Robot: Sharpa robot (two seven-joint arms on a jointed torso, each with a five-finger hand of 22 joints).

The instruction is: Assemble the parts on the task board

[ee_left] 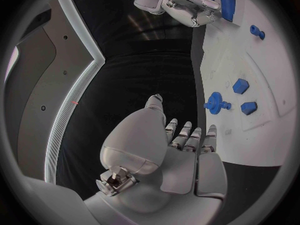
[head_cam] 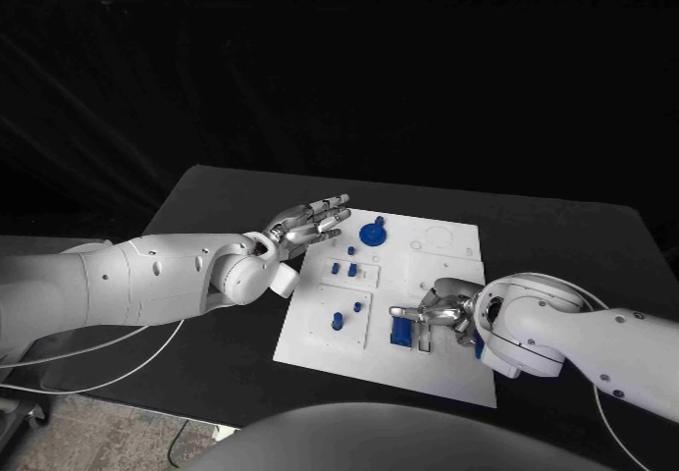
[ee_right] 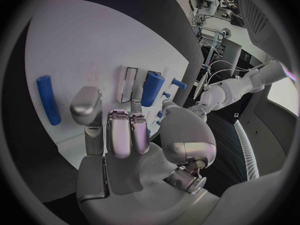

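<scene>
Right hand (head_cam: 442,316) works at a blue block (head_cam: 402,332) on the near right of the task board (head_cam: 450,257), fingers curled into the palm but for one reaching out to it.

From the head view that finger seems to touch the block, though a firm grip cannot be confirmed; its place beside a framed slot suggests it is being lined up for seating. A blue cylinder (ee_right: 48,99) lies loose on the board nearby. Further out, a blue gear (head_cam: 372,234) stands at the far left of the board, with small blue pegs (head_cam: 339,320) between. Left hand (head_cam: 307,222) hovers flat and wide over the board's far left edge, holding nothing, probably kept clear. All rests on the black counter (head_cam: 227,206).
</scene>
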